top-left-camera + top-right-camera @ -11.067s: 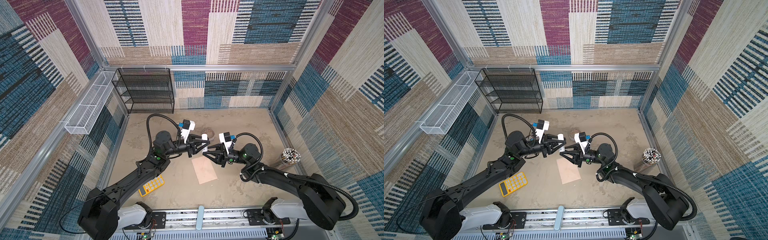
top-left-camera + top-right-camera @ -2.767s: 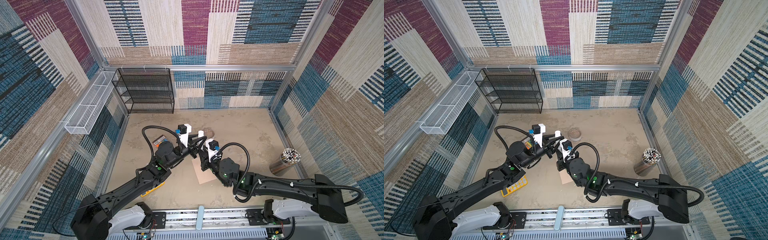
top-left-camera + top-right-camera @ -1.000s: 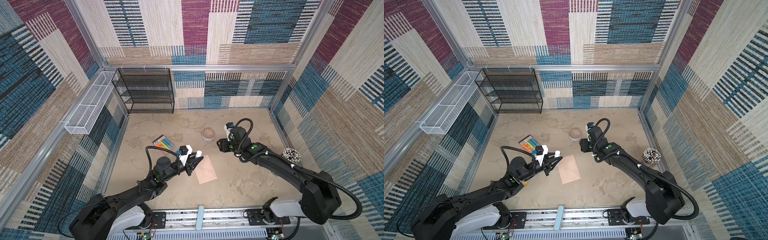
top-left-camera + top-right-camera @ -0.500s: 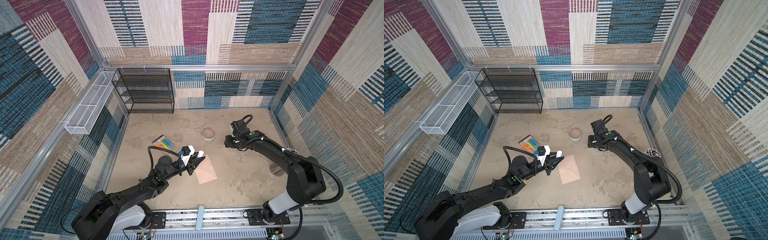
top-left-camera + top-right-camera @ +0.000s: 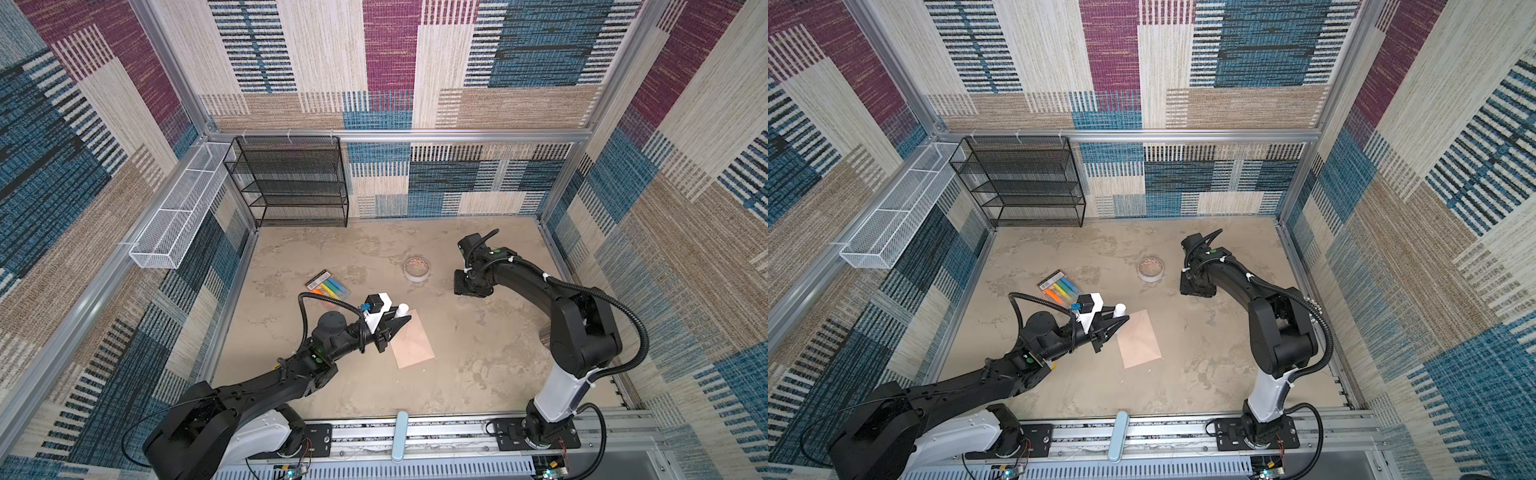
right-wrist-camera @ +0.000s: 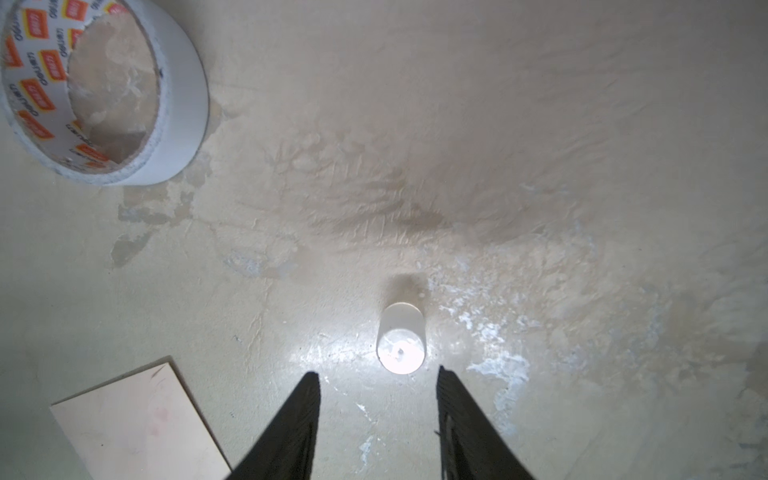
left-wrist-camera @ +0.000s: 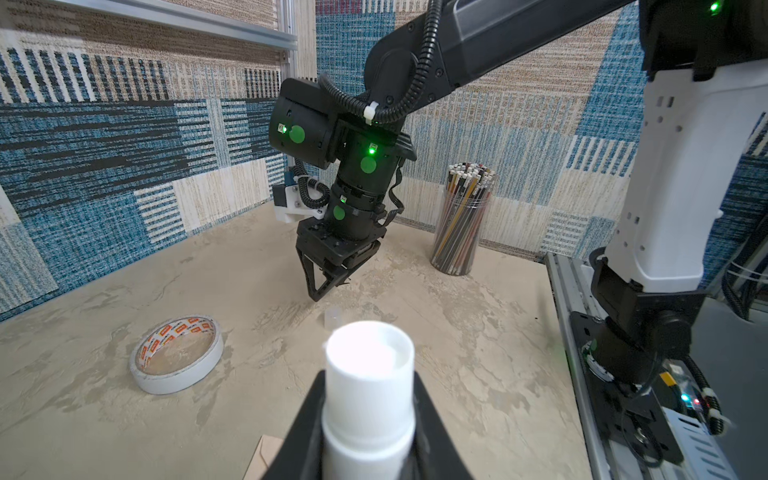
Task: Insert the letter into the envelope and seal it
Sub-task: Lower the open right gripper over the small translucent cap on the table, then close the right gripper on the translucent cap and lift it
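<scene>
Squarely near the middle of the table (image 5: 478,374), in both top views: the envelope (image 5: 413,338) (image 5: 1139,338). Lies flat, peach face up, long edges running roughly from 11 to 5 o'clock. Flap state: cannot tell from above.

At its 11 o'clock corner: the left gripper (image 5: 399,324) (image 5: 1119,323). Hangs over that corner, not touching it. Clamps a white tube (image 5: 401,309) (image 7: 369,399) between both fingers (image 7: 307,419), one round end facing up.

At 12 o'clock from the envelope, well apart: a tape roll (image 5: 417,268) (image 7: 178,357), lying flat.

Between 1 and 2 o'clock, beyond the tape roll's right side: the right gripper (image 7: 328,289) (image 6: 377,371). Points down at the table, jaws apart, gripping nothing. Just ahead of its fingertips, standing on the table and clear of both: a small white cap (image 6: 401,343).

At 10 o'clock from the envelope: a marker pack (image 5: 328,286) (image 5: 1059,286). At 11 o'clock, against the far wall: a black wire shelf (image 5: 291,183). Toward 3 o'clock, by the side wall: a pencil cup (image 7: 463,220).
</scene>
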